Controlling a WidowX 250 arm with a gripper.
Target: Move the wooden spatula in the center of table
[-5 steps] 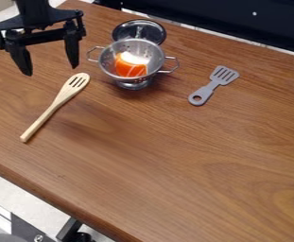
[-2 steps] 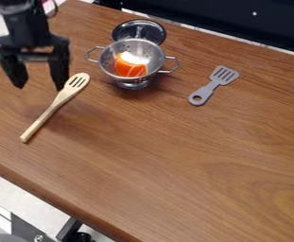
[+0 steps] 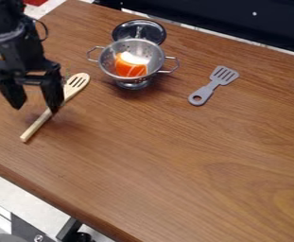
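Wooden spatula [image 3: 69,93], one. Lies flat on the left part of the table [image 3: 174,156], handle end toward the lower-left edge, slotted head slanting away toward the upper edge, near the colander [image 3: 131,79]. Black gripper [image 3: 35,108], one. Hangs by the handle, jaws parted, nothing grasped. Long axis: crosses slantwise behind the finger on the view's right, off the gap's centre; probably calls for a slight rightward shift before closing.

Pale wooden slotted spatula [image 3: 38,126] lies flat, slanting across the tabletop's left.
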